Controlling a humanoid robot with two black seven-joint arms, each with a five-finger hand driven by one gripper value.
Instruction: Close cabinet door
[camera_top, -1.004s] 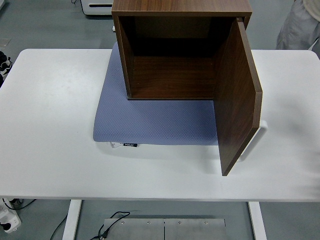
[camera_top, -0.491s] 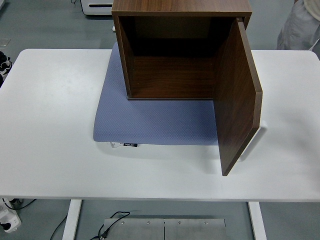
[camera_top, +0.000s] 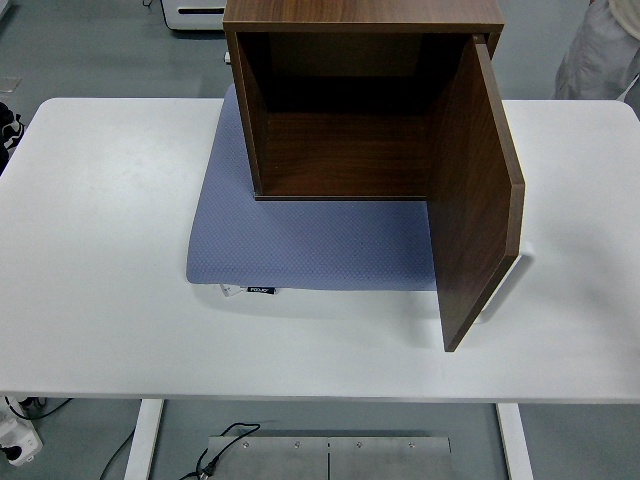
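Hands unseen, cabinet door (camera_top: 478, 200) open, label (camera_top: 260, 290) illegible

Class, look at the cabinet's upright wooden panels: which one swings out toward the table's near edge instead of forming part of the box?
The door, hinged at the cabinet's right front corner. It stands wide open, reaching forward past the blue mat, while the other panels stay fixed around the empty interior.

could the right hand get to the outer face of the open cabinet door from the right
Probably yes: the cabinet door stands swung wide open, with only bare table to its right. Neither hand is in view yet.
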